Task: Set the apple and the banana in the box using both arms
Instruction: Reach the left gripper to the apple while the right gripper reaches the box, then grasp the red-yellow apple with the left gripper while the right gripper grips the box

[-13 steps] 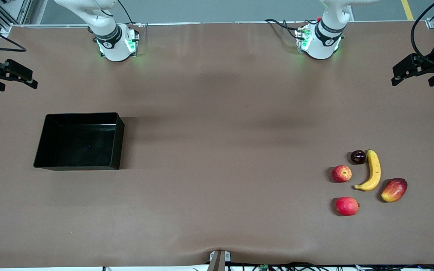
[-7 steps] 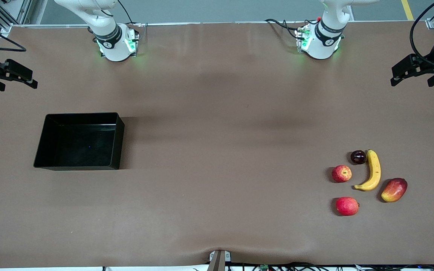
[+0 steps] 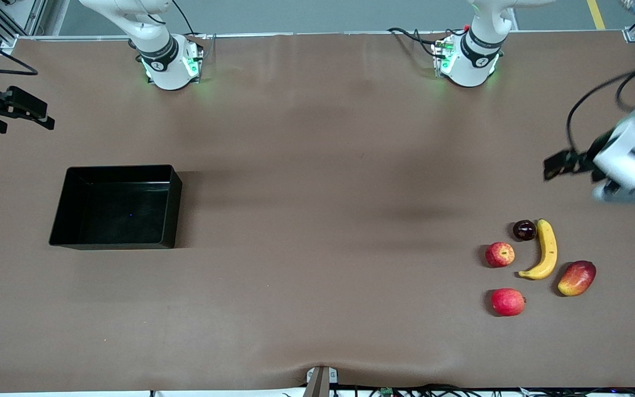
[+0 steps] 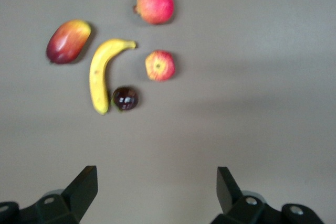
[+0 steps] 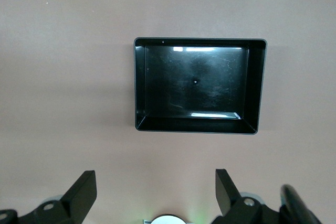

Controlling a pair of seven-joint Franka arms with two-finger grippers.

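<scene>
The apple [image 3: 500, 254] lies at the left arm's end of the table, beside the banana [image 3: 543, 249]. Both show in the left wrist view, the apple [image 4: 160, 65] and the banana [image 4: 101, 72]. The black box [image 3: 116, 212] stands empty toward the right arm's end and shows in the right wrist view [image 5: 253, 85]. My left gripper [image 3: 557, 165] is open and empty, up in the air over bare table beside the fruits; its own view shows it too [image 4: 156, 182]. My right gripper [image 3: 47, 118] is open and empty, waiting over the table's edge; it shows in the right wrist view [image 5: 155, 184].
A dark plum [image 3: 524, 230] touches the banana's tip. A red-and-yellow mango [image 3: 576, 278] lies beside the banana. A pinkish-red round fruit [image 3: 508, 302] lies nearer to the front camera than the apple. A wide stretch of brown table separates the fruits and the box.
My left arm has swung in from the table's edge and lowered toward the fruits, its gripper still open. The right arm, the box and the fruits have not moved.
</scene>
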